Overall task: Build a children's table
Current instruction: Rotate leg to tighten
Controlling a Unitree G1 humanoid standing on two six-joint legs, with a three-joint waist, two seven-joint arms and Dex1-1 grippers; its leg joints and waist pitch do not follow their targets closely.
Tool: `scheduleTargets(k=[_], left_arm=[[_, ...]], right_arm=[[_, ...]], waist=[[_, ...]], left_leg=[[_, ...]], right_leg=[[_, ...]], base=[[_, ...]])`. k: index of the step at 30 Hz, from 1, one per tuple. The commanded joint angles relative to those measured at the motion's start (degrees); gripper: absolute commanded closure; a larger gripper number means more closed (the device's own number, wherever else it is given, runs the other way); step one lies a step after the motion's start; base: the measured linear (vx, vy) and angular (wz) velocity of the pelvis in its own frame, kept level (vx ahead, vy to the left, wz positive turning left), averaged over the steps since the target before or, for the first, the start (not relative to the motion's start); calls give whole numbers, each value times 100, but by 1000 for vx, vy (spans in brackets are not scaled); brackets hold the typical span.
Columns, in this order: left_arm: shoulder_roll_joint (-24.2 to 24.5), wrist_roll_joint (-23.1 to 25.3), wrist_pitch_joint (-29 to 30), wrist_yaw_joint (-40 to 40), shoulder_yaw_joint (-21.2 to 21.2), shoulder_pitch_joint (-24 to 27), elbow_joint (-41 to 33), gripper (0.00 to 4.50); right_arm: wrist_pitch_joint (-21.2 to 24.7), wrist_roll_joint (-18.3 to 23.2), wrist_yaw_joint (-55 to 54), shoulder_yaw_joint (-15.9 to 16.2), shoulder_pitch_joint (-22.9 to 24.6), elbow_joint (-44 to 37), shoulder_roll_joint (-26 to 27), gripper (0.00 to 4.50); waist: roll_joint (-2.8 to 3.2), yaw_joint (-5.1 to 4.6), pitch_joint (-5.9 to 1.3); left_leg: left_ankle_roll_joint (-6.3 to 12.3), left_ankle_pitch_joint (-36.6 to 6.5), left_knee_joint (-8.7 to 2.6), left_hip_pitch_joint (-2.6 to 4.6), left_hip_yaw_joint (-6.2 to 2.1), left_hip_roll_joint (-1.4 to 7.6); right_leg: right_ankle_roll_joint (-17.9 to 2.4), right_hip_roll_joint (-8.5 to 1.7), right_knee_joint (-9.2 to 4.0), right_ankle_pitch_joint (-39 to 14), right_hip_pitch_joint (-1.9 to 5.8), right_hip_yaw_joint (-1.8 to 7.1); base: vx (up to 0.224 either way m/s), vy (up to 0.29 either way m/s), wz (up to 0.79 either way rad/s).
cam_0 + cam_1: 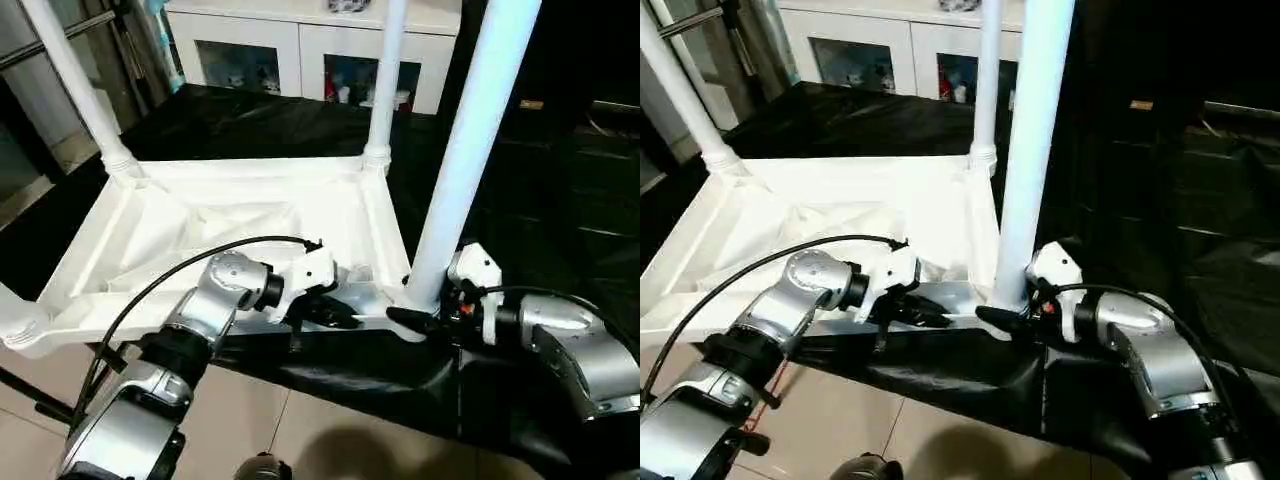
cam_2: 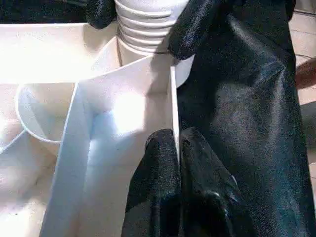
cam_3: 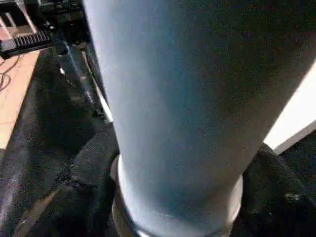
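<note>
The children's table lies upside down, its ribbed white top (image 1: 250,215) on a black-covered surface. Two far legs (image 1: 385,80) (image 1: 75,90) stand in their corner sockets. The near right leg (image 1: 470,130) rises from the front right corner. My left gripper (image 1: 340,318) is shut on the top's thin front rim (image 2: 174,98), just left of that corner. My right gripper (image 1: 422,305) hugs the leg's ribbed base (image 2: 145,29), one black finger (image 2: 192,24) on each side and touching it.
A white glass-door cabinet (image 1: 300,50) stands behind the table. Black sheeting (image 1: 350,370) drapes over the front edge, with tiled floor (image 1: 260,430) below. Dark furniture lies to the right (image 1: 580,150).
</note>
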Motion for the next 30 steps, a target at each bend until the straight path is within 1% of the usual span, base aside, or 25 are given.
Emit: scheduleTargets(k=[1, 3, 7, 8, 9, 10, 11, 12, 14, 15, 16, 17, 18, 19, 20, 21, 22, 23, 24, 25, 26, 27, 28, 30], left_arm=[[-143, -440, -87, -296, 28, 3, -378, 450], [-146, -412, -79, -259, 41, 15, -378, 450], [-178, -343, -64, -96, 78, 1, -322, 450], [-228, -278, -60, 129, 117, -50, -210, 450], [-267, -205, -47, 346, 143, -103, -102, 450], [-296, -128, -14, 539, 156, -155, -1, 450], [-322, -53, 21, 720, 166, -206, 95, 450], [-358, 21, 9, 919, 180, -263, 209, 450], [-492, 64, 63, 1287, 261, -393, 432, 450], [-556, 65, 94, 1406, 291, -442, 498, 450], [-654, 68, 156, 1594, 329, -515, 583, 450], [-654, 68, 156, 1594, 329, -515, 583, 450], [-846, 113, 221, 1982, 364, -674, 776, 450], [-934, 138, 236, 2183, 384, -753, 884, 450], [-1107, 162, 253, 2540, 452, -905, 1101, 450], [-1107, 162, 253, 2540, 452, -905, 1101, 450], [-1251, 159, 241, 2825, 521, -1023, 1268, 450], [-1306, 155, 209, 2865, 536, -1064, 1329, 450], [-1365, 140, 203, 2840, 540, -1086, 1360, 450], [-1369, 141, 204, 2838, 539, -1087, 1360, 450], [-1378, 142, 206, 2833, 537, -1089, 1362, 450], [-1369, 148, 185, 2756, 509, -1070, 1334, 450], [-1369, 160, 145, 2713, 495, -1073, 1356, 450], [-1348, 167, 76, 2637, 476, -1049, 1355, 450]], right_arm=[[103, 72, 43, 94, 12, -205, 20, 163], [172, 108, 63, 138, 49, -249, 55, 165], [215, 100, -38, 162, 98, -257, 165, 171], [237, 77, -228, 127, 100, -207, 292, 171], [243, 36, -431, 100, 86, -145, 402, 172], [226, -28, -631, 77, 62, -72, 497, 173], [204, -97, -826, 58, 35, 1, 585, 173], [211, -199, -1170, 3, -27, 152, 735, 173], [232, -317, -1855, -156, -186, 549, 1087, 173], [205, -347, -2106, -220, -251, 704, 1228, 173], [211, -365, -2423, -303, -347, 901, 1414, 173], [211, -365, -2423, -303, -347, 901, 1414, 173], [141, -462, -2972, -373, -539, 1218, 1736, 173], [126, -522, -3208, -392, -627, 1343, 1871, 173], [53, -634, -3502, -377, -778, 1525, 2104, 173], [53, -634, -3502, -377, -778, 1525, 2104, 173], [-136, -749, -3533, -235, -877, 1626, 2266, 173], [-244, -839, -3538, -149, -920, 1686, 2322, 173], [-242, -795, -3479, -152, -965, 1748, 2410, 173], [-235, -779, -3472, -161, -969, 1754, 2418, 173], [-218, -737, -3455, -184, -979, 1769, 2438, 138], [-147, -604, -3361, -248, -979, 1743, 2444, 117], [-125, -542, -3314, -305, -993, 1755, 2460, 103], [-131, -536, -3277, -350, -996, 1744, 2414, 97]], waist=[[-136, -17, -397], [-131, -16, -406], [-129, -19, -404], [-111, -22, -404], [-127, -40, -401], [-127, -40, -401], [-125, -65, -390], [-127, -79, -402], [-123, -123, -407], [-124, -177, -403], [-131, -188, -409], [-119, -199, -416], [-113, -212, -426], [-96, -235, -429], [-91, -262, -441], [-91, -262, -441], [-84, -268, -452], [-89, -265, -453], [-90, -264, -461], [-90, -258, -460], [-84, -261, -461], [-94, -260, -465], [-76, -259, -463], [-75, -267, -461]], left_leg=[[287, -1461, -393, 129, -120, 324], [304, -1370, -388, 121, -120, 326], [291, -1403, -385, 125, -115, 316], [274, -1423, -388, 127, -120, 319], [228, -1475, -394, 128, -120, 309], [228, -1475, -394, 128, -120, 309], [177, -1503, -398, 127, -118, 291], [128, -1512, -400, 138, -127, 286], [78, -1464, -409, 125, -134, 278], [50, -1491, -416, 105, -136, 258], [32, -1485, -418, 108, -142, 255], [49, -1469, -411, 122, -136, 258], [85, -1391, -398, 124, -129, 264], [84, -1337, -394, 114, -122, 255], [79, -1262, -391, 126, -122, 244], [79, -1262, -391, 126, -122, 244], [137, -1181, -374, 117, -112, 243], [192, -1112, -367, 112, -105, 244], [232, -1077, -362, 112, -104, 243], [338, -1006, -360, 104, -105, 248], [411, -973, -357, 96, -106, 253], [436, -958, -358, 95, -107, 256], [465, -978, -361, 101, -109, 264], [463, -1050, -368, 97, -114, 267]], right_leg=[[-1153, -453, -523, -1690, 203, 185], [-1153, -448, -507, -1550, 203, 186], [-1154, -449, -515, -1603, 197, 182], [-1149, -451, -517, -1630, 192, 184], [-1124, -441, -522, -1689, 186, 182], [-1124, -441, -522, -1689, 186, 182], [-1086, -438, -539, -1815, 166, 182], [-1055, -460, -549, -1904, 176, 180], [-1044, -448, -537, -1847, 179, 175], [-1052, -441, -533, -1824, 187, 162], [-1043, -449, -530, -1826, 205, 155], [-1058, -451, -540, -1744, 196, 156], [-1101, -454, -525, -1537, 203, 159], [-1138, -441, -511, -1413, 193, 158], [-1217, -435, -497, -1194, 212, 137], [-1217, -435, -497, -1194, 212, 137], [-1265, -445, -486, -978, 238, 134], [-1278, -441, -490, -835, 243, 125], [-1300, -446, -480, -754, 251, 119], [-1335, -454, -475, -623, 269, 110], [-1346, -458, -469, -583, 279, 103], [-1347, -458, -466, -576, 284, 99], [-1358, -463, -472, -612, 278, 95], [-1346, -467, -481, -741, 286, 87]], base=[[0, 0, 0], [0, 0, 0], [0, 0, 0], [0, 0, 0], [0, 0, 0], [0, 0, 0], [0, 0, 0], [0, 0, 0], [0, 0, 0], [0, 0, 0], [0, 0, 0], [0, 0, 0], [0, 0, 0], [0, 0, 0], [0, 0, 0], [0, 0, 0], [0, 0, 0], [0, 0, 0], [0, 0, 0], [0, 0, 0], [0, 0, 0], [0, 0, 0], [0, 0, 0], [0, 0, 0]])
